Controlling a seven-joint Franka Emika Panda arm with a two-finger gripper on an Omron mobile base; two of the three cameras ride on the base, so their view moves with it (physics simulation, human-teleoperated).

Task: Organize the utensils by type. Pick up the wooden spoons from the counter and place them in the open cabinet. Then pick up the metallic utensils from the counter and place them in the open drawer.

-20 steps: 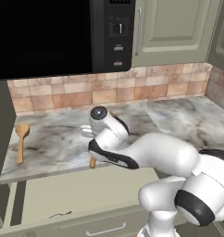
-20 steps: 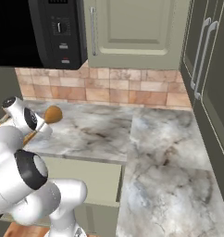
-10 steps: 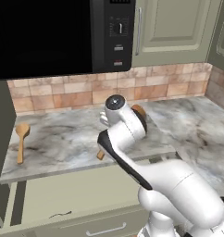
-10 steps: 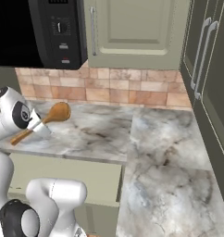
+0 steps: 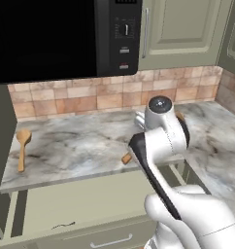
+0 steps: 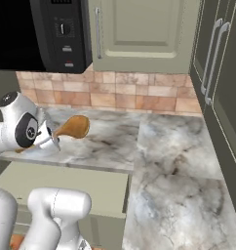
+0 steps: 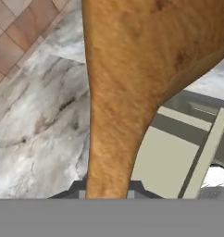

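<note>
Rising from the desk [image 5: 85, 141] since a second ago, the arm is carrying one wooden spoon [image 6: 71, 128] upward, and the wrist is turning as it goes. The pincer [image 6: 50, 139] is closing narrowly on the spoon's handle; in the hand view the spoon fills the space directly ahead of the pincer, bowl outermost, and the handle's tail end is poking out behind the wrist in the left base view.

Progress, as judged from the pictures: the first spoon is lifted but not yet stored. A second spoon [image 5: 22, 148] is lying flat on the desk, well apart from the pincer, toward the desk's far end beside the dark gap. The drawer [image 5: 85, 204] is standing open below the pincer, and a thin dark sliver inside it is too small to identify. The grey metal spoon cannot be made out.

A black microwave [image 5: 66, 36] is hanging above the pincer, with a closed panelled door [image 6: 139, 34] beside it; both are lying near the upward path. The open cabinet cannot be picked out.
</note>
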